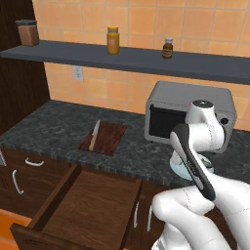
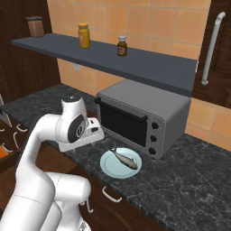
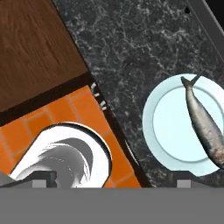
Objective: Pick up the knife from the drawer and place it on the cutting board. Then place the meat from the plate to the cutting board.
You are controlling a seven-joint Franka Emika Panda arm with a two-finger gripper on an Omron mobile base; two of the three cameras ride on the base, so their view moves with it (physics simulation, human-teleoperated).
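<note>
On the dark stone counter, the knife (image 1: 95, 133) lies along the cutting board's (image 1: 108, 138) left edge, above the open drawer (image 1: 93, 205). Beside the toaster oven (image 2: 149, 118), the meat (image 2: 125, 159) rests on the plate (image 2: 111, 166). The gripper is open.

Silvery-grey meat (image 3: 204, 127), pale blue plate (image 3: 168, 131), blk marbled counter (image 3: 131, 52).
</note>
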